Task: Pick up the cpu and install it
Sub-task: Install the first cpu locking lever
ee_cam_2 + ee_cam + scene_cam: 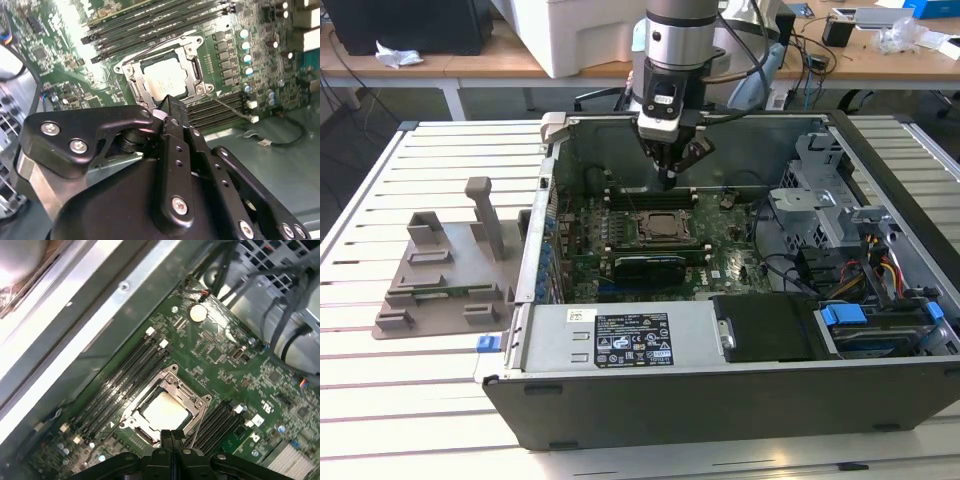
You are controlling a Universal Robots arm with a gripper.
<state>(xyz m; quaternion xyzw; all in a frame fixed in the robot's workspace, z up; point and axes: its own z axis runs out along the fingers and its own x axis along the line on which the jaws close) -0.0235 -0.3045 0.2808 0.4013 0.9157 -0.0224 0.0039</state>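
1. The cpu (164,411) lies flat in the dark metal-framed socket (176,383) on the motherboard (735,245). We see its pale silvery top facing up in both wrist views, and the frame borders it on all sides.
2. In the exterior view we find the cpu (665,228) near the middle of the open computer case (720,385), with the rows of memory slots (645,195) just behind the socket.
3. The gripper (667,180) hangs inside the case above the board, its tips over the far edge of the socket and clear of the cpu.
4. We see the claw closed: in the first wrist view the two black fingers (167,440) press together along a thin seam, and we see nothing held between them.
5. In the second wrist view the closed fingertip (172,104) appears just beside the socket's frame, with the cpu (164,80) beyond it.
6. The grey plastic fixture (440,270) stands on the slatted table (420,400), outside the case at the exterior view's left, well apart from the gripper.
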